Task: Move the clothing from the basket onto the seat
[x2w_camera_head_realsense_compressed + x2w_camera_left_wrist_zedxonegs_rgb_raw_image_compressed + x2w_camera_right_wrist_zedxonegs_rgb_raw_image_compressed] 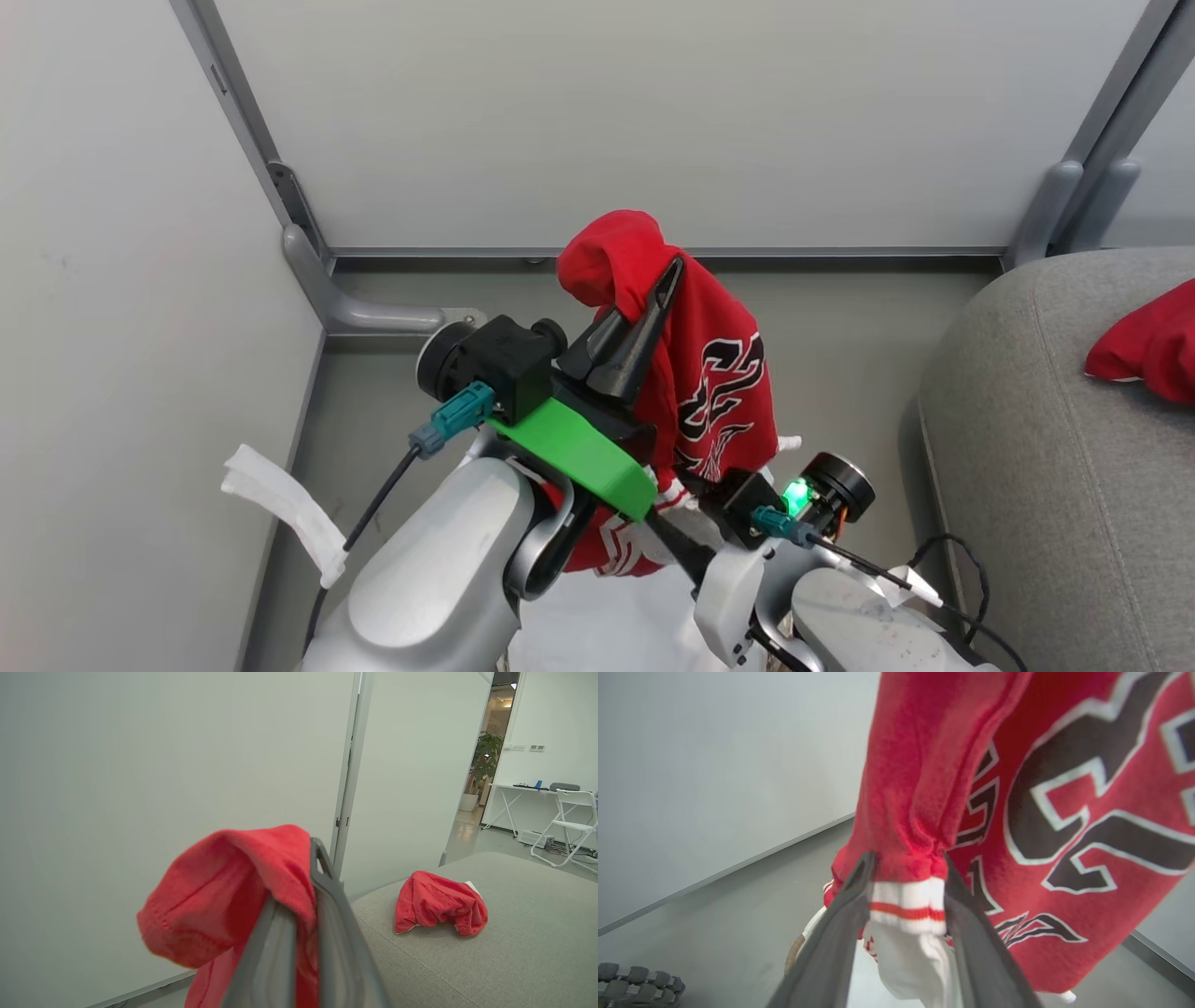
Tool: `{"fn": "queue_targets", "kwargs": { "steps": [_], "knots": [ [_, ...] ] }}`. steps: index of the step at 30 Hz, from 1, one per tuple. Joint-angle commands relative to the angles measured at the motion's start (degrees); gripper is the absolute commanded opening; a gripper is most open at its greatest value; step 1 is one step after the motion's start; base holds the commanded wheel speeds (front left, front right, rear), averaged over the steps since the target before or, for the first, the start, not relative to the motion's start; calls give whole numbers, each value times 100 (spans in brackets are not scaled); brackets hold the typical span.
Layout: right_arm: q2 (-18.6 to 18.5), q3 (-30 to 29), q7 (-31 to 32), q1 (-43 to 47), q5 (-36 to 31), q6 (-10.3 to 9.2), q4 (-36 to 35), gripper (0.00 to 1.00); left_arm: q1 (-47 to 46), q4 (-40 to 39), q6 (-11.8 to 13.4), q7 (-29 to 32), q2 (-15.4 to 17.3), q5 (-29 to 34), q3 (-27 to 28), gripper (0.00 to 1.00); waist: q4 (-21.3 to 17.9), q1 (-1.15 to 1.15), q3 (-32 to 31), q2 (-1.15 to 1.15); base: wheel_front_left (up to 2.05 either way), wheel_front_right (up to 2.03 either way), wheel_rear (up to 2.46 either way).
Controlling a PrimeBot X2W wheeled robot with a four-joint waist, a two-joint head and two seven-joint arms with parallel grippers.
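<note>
From where I stand, the red sweatshirt (719,373) hangs in the air above the basket (794,952), in front of the partition wall and off to the left of the grey sofa cushion (1027,448), not over it. The left gripper (312,851) has it high up, its two dark fingers pressed together on a bunched fold of the fabric, and the rest drapes down with the dark lettering facing out.

Lower down, the right gripper (906,858) has its fingers either side of the white-striped cuff (908,907). They bracket it closely, but I cannot tell whether they are actually pinching it or only flanking it.

A second red garment (439,903) lies crumpled on the cushion, well apart from the one in hand.

This looks like light, limp fleece: it will sag, swing and trail wherever it is not held, and a thin pinch of cloth could slide out. The ribbed cuff seems the better handle, thicker and less slippery than the plain body. With two holds, top fold and cuff, I'd expect the hem to clear the basket's woven rim more easily on the way to the cushion
</note>
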Motion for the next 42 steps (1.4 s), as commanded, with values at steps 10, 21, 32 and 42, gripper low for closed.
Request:
{"fn": "queue_targets", "kwargs": {
  "steps": [10,21,32,42],
  "knots": [
    [-21,0,-2,-70,207,-8,-65,0,-82,43,-17,-2,-26,-56,36,0,-10,0,92,0,0,0,0],
    [-21,-326,-2,316,171,-8,-659,0,245,434,-17,-2,104,81,245,100,-483,0,76,0,0,0,0],
    [-18,-955,-7,815,20,-8,-1410,0,655,600,-17,0,315,192,510,100,-1556,0,130,0,0,0,0],
    [-17,-1496,-7,1237,-16,-8,-2083,0,1100,443,-18,0,487,384,802,100,-2667,0,186,0,0,0,0]
  ]
}}
